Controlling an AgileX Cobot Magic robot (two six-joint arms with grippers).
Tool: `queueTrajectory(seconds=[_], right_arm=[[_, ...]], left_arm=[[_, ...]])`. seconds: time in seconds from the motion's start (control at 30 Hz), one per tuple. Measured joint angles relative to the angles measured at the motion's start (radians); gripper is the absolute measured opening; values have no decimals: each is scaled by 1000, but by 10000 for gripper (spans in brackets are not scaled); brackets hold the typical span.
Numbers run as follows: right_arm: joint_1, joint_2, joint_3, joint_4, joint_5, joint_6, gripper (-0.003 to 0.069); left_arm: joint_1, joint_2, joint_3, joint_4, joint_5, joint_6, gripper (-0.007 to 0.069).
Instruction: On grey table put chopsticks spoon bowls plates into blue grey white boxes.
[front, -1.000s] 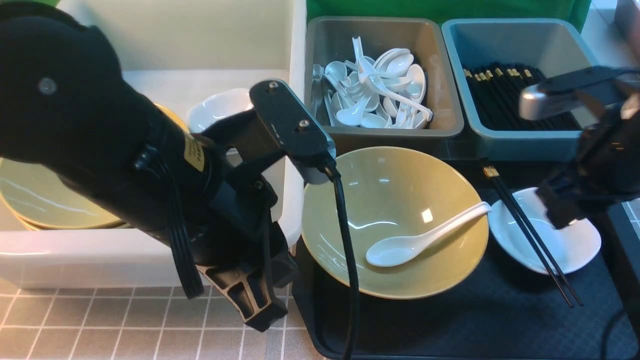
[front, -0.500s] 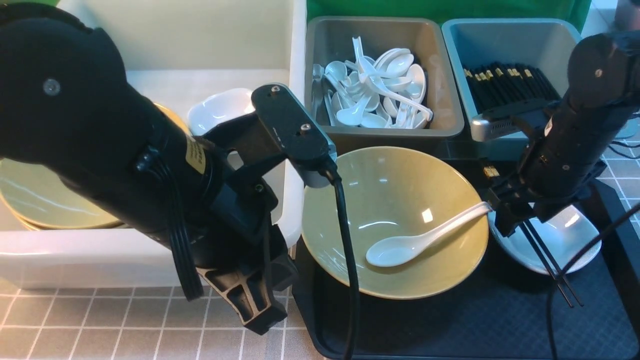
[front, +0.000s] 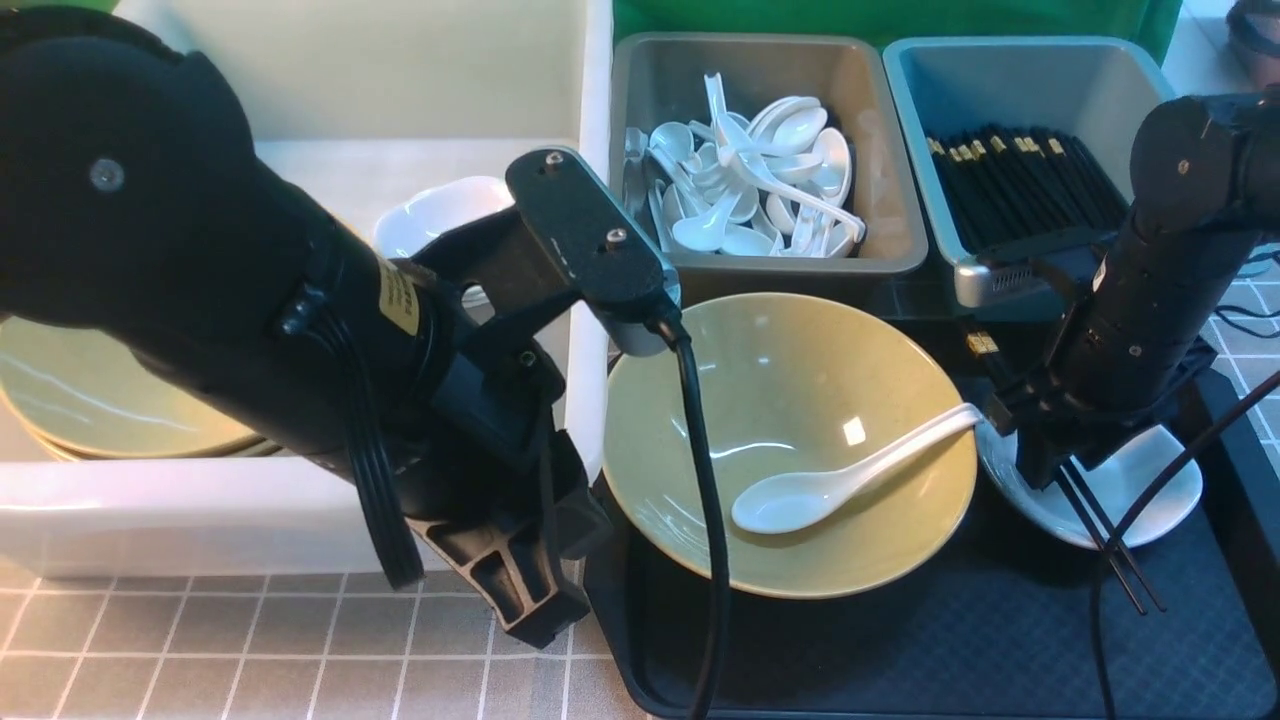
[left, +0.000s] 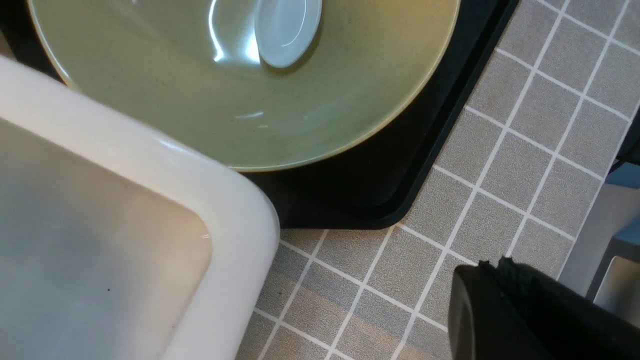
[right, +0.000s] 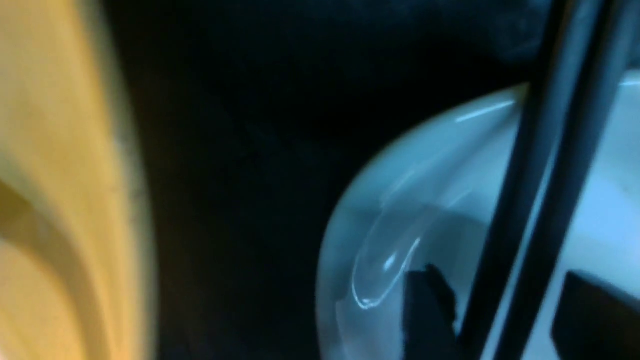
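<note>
Lowered since one second ago to the chopsticks (right: 512, 200) lying across the white plate (front: 1160, 495), right gripper (front: 1040, 470) with jaws spread on both sides of them, left gripper (front: 520, 605) pressed together and empty, so probably ready to pinch for the blue box (front: 1000, 90).

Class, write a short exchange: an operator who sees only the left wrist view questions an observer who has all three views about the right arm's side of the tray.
Operator: I see only the bowl and the tub corner. Where's the right gripper?
Observer: It hangs over the white plate, right of the bowl.
Operator: Anything on that plate?
Observer: The chopsticks lie across it and pass between the gripper's fingers. A gap shows on one side.
Operator: Where would they go?
Observer: The blue bin behind the tray holds other chopsticks.
</note>
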Motion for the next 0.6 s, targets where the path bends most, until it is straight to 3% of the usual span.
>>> queueTrajectory(seconds=[0.03, 0.1, 0.2, 0.6], right_arm=[[0, 1, 0, 0, 4, -4, 280], [0, -2, 0, 0, 13, -7, 167], [0, -16, 0, 0, 32, -12, 103], [0, -220, -10, 0, 120, -41, 104]], left_arm=[[0, 4, 0, 0, -2, 0, -8], [0, 8, 0, 0, -2, 0, -8], [0, 8, 0, 0, -2, 0, -8], [0, 12, 0, -4, -49, -15, -8]])
